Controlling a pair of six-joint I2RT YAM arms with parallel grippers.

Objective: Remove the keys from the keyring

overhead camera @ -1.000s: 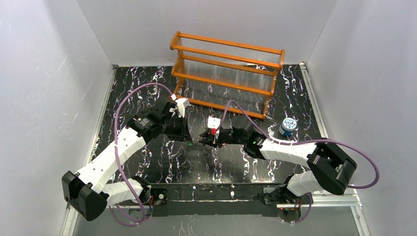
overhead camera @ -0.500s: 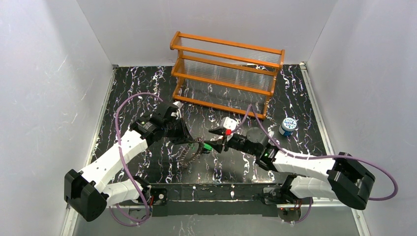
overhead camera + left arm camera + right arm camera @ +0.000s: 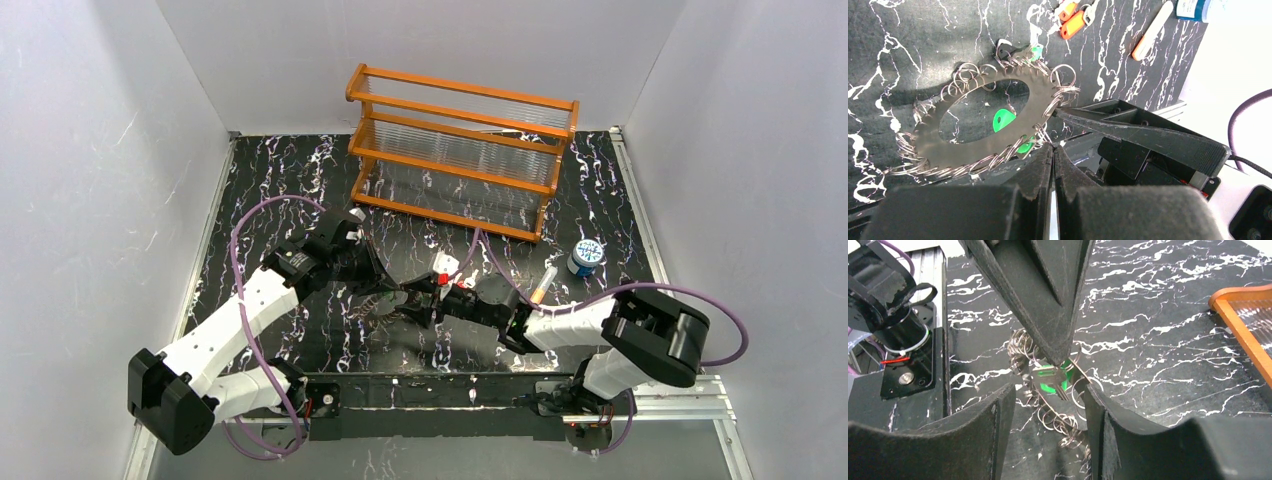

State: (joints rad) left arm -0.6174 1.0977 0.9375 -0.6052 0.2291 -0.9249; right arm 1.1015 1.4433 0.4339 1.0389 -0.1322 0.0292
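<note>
Black, white-veined tabletop; flat, toothed grey metal keyring.

Bench: black with white veining, pale walls on three sides.
Rack: orange wooden rack with clear rods, along the far edge.
Jar: small round blue-white jar, near the right edge.
Tube: clear tube with orange cap, just beside the jar.
Keyring: dark keyring fringed with wire loops, mid-bench toward the near edge.
Left arm's fingers: at the keyring's far edge.
Right arm's fingers: at its right side, facing the left pair.
</note>
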